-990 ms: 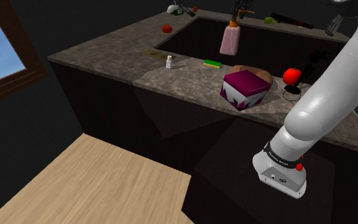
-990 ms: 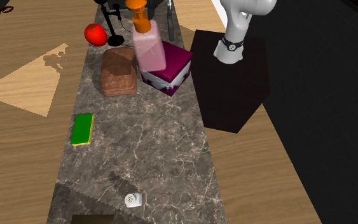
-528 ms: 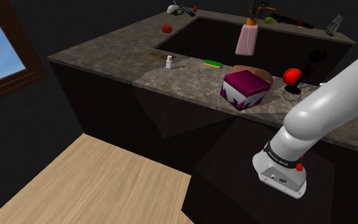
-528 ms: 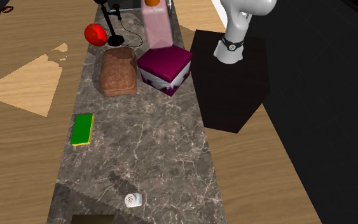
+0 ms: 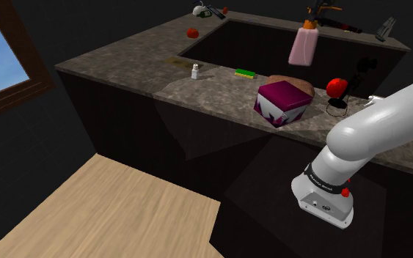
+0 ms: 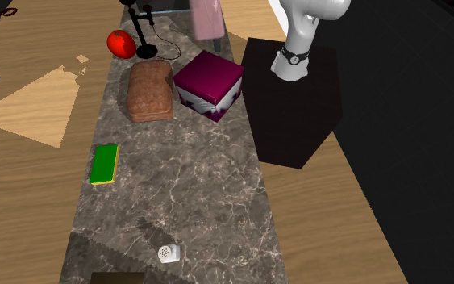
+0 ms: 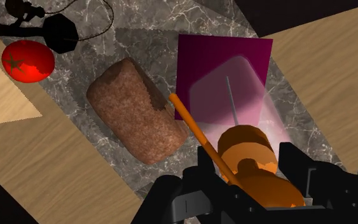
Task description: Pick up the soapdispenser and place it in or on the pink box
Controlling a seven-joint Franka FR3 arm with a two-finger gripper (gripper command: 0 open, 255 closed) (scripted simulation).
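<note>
The soap dispenser [image 5: 302,46], a pale pink see-through bottle with an orange pump [image 7: 247,153], hangs in the air above the counter. My gripper [image 7: 250,168] is shut on it, a black finger on either side of the pump. The pink box [image 5: 282,102], magenta with white marks low on its sides, stands on the marble counter [image 6: 193,194] near the stand. Along the gripper, the bottle [image 7: 234,95] overlaps the box top [image 7: 203,57]. In the second exterior view the bottle [image 6: 206,18] hangs just beyond the box [image 6: 209,85].
A brown bread loaf [image 6: 150,90] lies right beside the box. A red tomato [image 6: 121,43] and a black stand [image 6: 140,32] sit past the loaf. A green sponge [image 6: 104,163] and a small white shaker [image 6: 168,253] lie farther along the counter.
The gripper has carried the dispenser up and toward the shoulder view's right, from beside the loaf to over the box's far side. The arm has swung the same way.
</note>
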